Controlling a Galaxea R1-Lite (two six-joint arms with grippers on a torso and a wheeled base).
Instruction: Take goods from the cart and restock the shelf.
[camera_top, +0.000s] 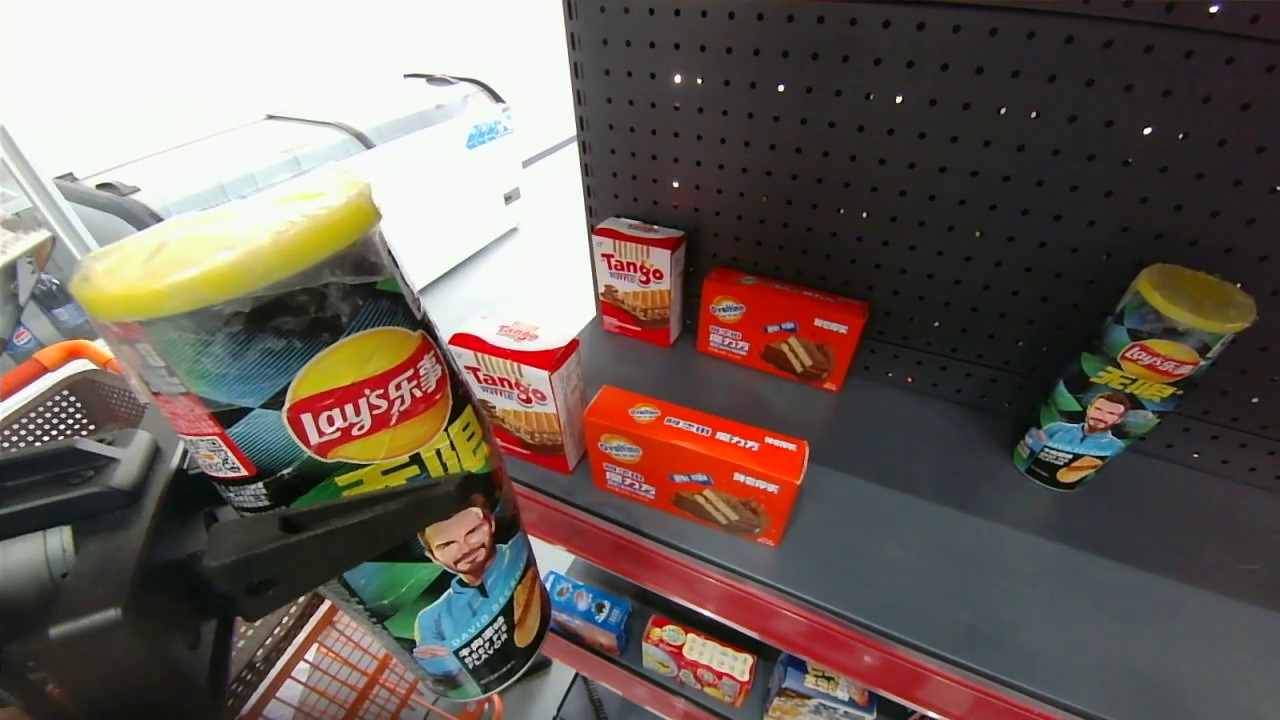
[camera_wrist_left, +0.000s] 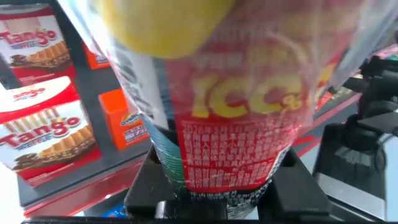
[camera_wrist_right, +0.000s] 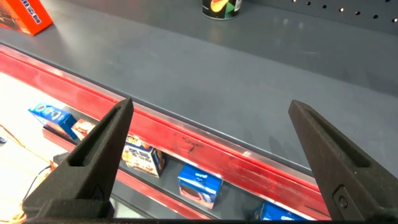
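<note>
Can (camera_top: 330, 420) clamped near-upright in my L gripper (camera_top: 300, 550), lid up, prob so it lands standing on shelf (camera_top: 950, 540) like other can (camera_top: 1130, 380); R gripper (camera_wrist_right: 211, 109) fingers spread wide, empty, over shelf edge.

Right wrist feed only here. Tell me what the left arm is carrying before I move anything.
Observer: The left gripper is shut on a chip can, yellow lid up, held in front of the shelf's left end.
Operator: List what stands on that shelf left of my picture.
Observer: A front wafer box and a front orange box near the edge; a rear wafer box and a rear orange box by the pegboard.
Operator: Describe the can whose base I see.
Observer: The shelf can is the same kind, yellow lid on, close to the pegboard. Bare shelf separates it from the orange boxes.
</note>
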